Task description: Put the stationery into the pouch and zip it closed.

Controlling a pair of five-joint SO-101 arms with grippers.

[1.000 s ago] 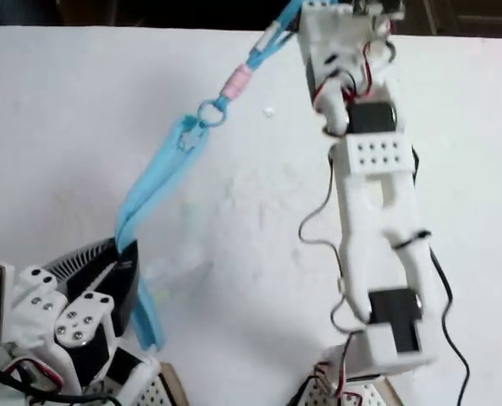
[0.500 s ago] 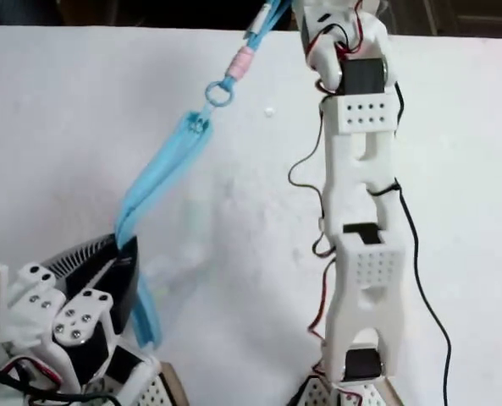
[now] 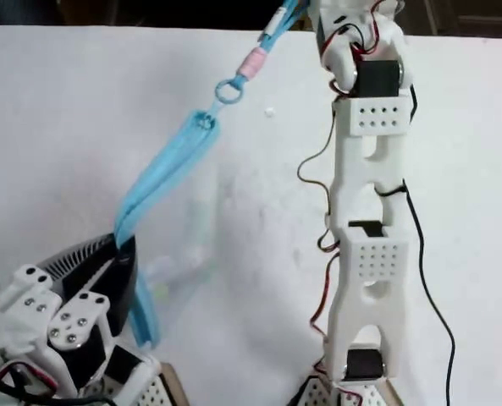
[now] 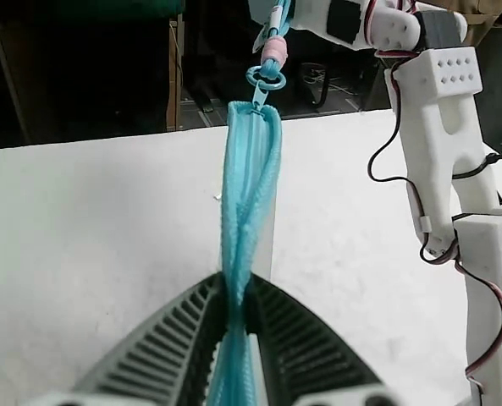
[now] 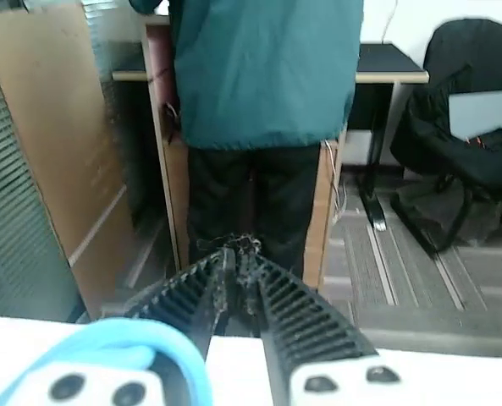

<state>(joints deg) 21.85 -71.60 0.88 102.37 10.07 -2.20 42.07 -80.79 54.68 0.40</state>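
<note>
**An office-like workroom with a robot bench**

A white-covered desk (image 3: 81, 127) carries white robot arms (image 3: 369, 211) with exposed wiring. Behind it stand a dark-topped work table (image 5: 392, 63), a black swivel chair (image 5: 479, 127), a tall wooden panel (image 5: 56, 152) and grey carpeted floor (image 5: 420, 279).

The taut blue pouch (image 3: 162, 173) crossed diagonally from lower left to top centre; the extended right arm (image 3: 369, 211) barred right of centre. Bare counter (image 3: 56, 127) lay upper left, between them, and far right.
</note>
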